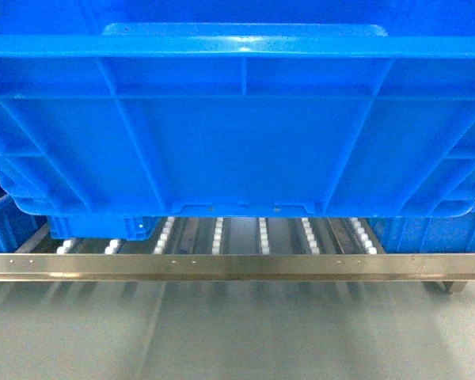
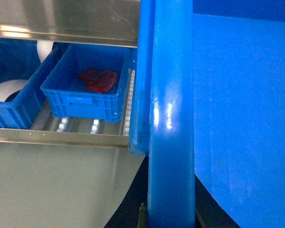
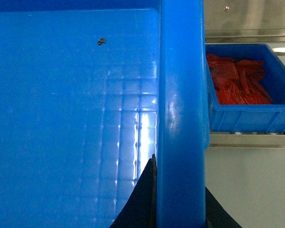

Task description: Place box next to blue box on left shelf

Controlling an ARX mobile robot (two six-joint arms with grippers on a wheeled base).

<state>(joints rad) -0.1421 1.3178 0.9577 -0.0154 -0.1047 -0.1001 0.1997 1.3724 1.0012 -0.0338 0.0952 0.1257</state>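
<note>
Blue plastic fills most of what we see: the box (image 1: pixel 237 127) hangs tilted in front of our head camera, its ribbed side wall and two small bottom-edge notches facing us, held above the front of the left shelf (image 1: pixel 261 236). Below it we see the shelf's pale metal rails with rows of small white rollers, and a metal front bar (image 1: pixel 237 265) running across. From the left wrist view, the box's thick rim runs up the middle, and our left tool (image 2: pixel 168 219) shows only as dark parts on either side of the rim at the bottom edge; it appears closed on the rim, though the fingertips are hidden. Beyond it a smaller blue crate (image 2: pixel 85 90) sits on the rollers with red pieces (image 2: pixel 99 80) inside. From the right wrist view, our right tool (image 3: pixel 178 209) likewise straddles the opposite rim, dark on both sides of it, with another blue crate (image 3: pixel 249 102) of red parts (image 3: pixel 237 78) just beside the box.
</note>
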